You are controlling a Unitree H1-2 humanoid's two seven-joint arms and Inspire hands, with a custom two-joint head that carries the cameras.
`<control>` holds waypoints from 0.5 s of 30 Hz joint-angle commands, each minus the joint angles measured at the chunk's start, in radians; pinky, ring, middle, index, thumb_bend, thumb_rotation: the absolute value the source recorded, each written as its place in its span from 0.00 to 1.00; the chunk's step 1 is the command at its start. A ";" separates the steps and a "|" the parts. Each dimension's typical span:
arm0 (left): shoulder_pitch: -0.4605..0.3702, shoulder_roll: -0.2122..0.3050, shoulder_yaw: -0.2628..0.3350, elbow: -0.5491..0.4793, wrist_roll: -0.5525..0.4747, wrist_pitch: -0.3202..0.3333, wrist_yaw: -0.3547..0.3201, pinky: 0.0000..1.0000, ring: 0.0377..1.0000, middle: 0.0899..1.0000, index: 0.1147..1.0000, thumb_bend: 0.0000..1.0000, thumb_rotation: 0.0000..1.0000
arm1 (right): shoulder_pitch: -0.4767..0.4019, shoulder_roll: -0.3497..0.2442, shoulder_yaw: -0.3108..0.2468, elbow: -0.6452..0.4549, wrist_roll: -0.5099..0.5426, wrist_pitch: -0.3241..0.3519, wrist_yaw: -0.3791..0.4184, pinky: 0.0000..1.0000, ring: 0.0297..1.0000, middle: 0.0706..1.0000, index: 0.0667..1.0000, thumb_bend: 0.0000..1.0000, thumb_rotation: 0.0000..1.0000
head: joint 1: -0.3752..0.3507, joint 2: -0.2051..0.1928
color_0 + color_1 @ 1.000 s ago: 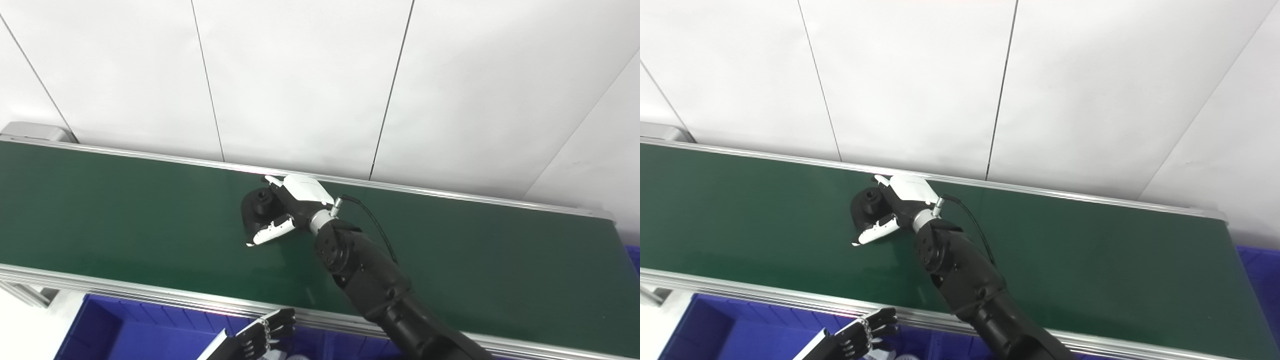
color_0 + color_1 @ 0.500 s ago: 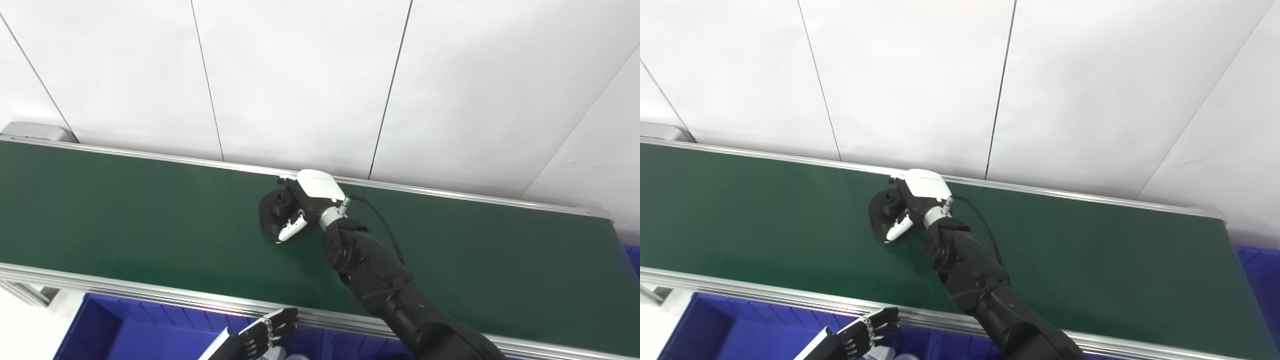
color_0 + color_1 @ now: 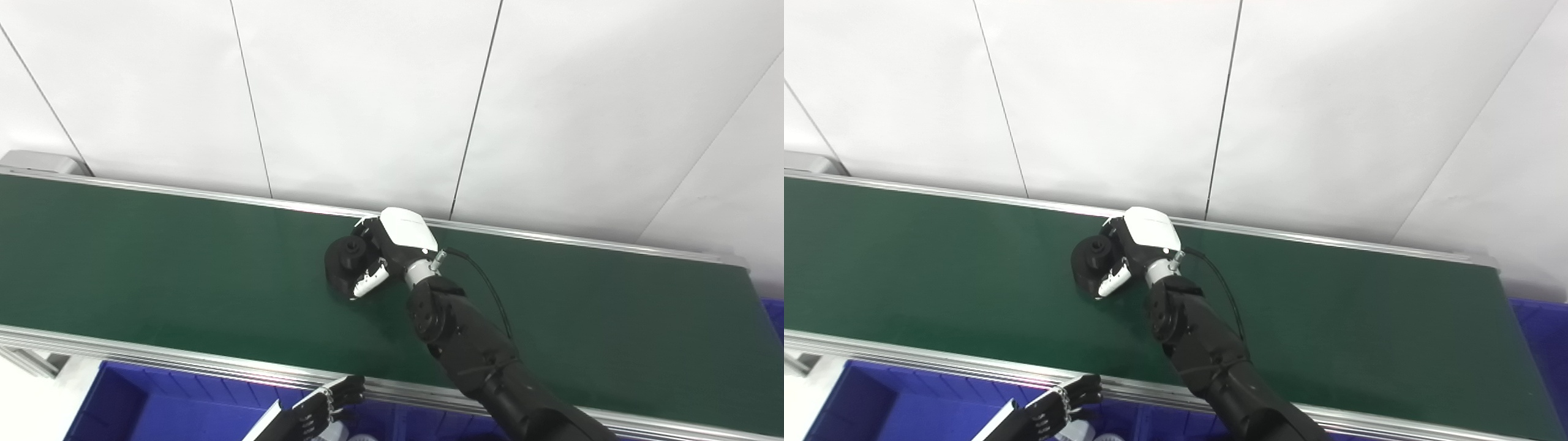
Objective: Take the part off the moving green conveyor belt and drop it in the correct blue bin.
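A black round part (image 3: 344,264) with a raised hub sits on the green conveyor belt (image 3: 153,263), near its far rail. My right hand (image 3: 383,254) is closed around the part's right side, with a white thumb tip in front of it and fingers behind it. It also shows in the right eye view (image 3: 1130,251), with the part (image 3: 1090,262) at its left. My left hand (image 3: 321,407) hangs low over the blue bin (image 3: 159,410) below the belt's near rail, fingers curled, holding nothing I can see.
The belt's near aluminium rail (image 3: 153,358) separates the belt from the blue bin. Something white lies in the bin beside the left hand (image 3: 1090,432). Another blue bin edge (image 3: 1540,343) shows at the far right. White wall panels stand behind the belt.
The part has travelled right along the belt with my right hand following it. The hand's fingers and thumb have closed from spread to wrapped around the part. The left hand has barely moved.
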 commanded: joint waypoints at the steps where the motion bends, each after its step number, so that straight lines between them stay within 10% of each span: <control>1: -0.002 0.005 0.000 -0.017 -0.008 -0.034 0.008 0.82 0.88 0.89 0.88 0.70 0.65 | 0.013 0.009 0.011 -0.055 -0.008 -0.023 0.008 0.32 0.36 0.44 0.50 0.51 0.00 | -0.002 0.006; 15: -0.002 0.014 -0.005 -0.015 -0.012 -0.034 0.031 0.77 0.86 0.89 0.87 0.66 0.61 | 0.224 -0.060 -0.059 -0.576 -0.046 0.179 0.155 0.33 0.37 0.45 0.51 0.51 0.00 | -0.019 0.021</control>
